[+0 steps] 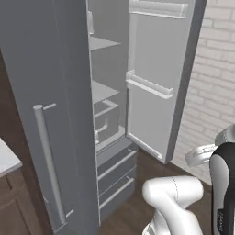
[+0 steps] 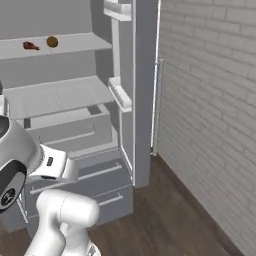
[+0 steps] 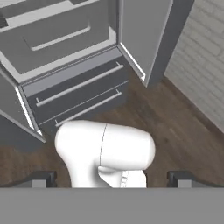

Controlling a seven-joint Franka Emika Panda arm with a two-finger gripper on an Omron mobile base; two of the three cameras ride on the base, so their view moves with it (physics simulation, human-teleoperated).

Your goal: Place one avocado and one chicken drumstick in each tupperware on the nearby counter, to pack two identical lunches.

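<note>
Hand view is showing the gripper (image 3: 111,178) hanging over the wood floor (image 3: 175,118), its fingertips (image 3: 181,178) set wide apart, gripping nothing. Farther off, inside the open fridge (image 2: 60,100), a reddish-brown drumstick (image 2: 31,46) and an olive-brown avocado (image 2: 52,41) are sitting on an upper shelf (image 2: 75,46).

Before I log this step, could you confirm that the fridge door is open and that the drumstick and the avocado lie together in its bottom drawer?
Not quite. The fridge door is open, but the drumstick and the avocado lie side by side on an upper shelf, not in the bottom drawer; the right base view shows this.
</note>
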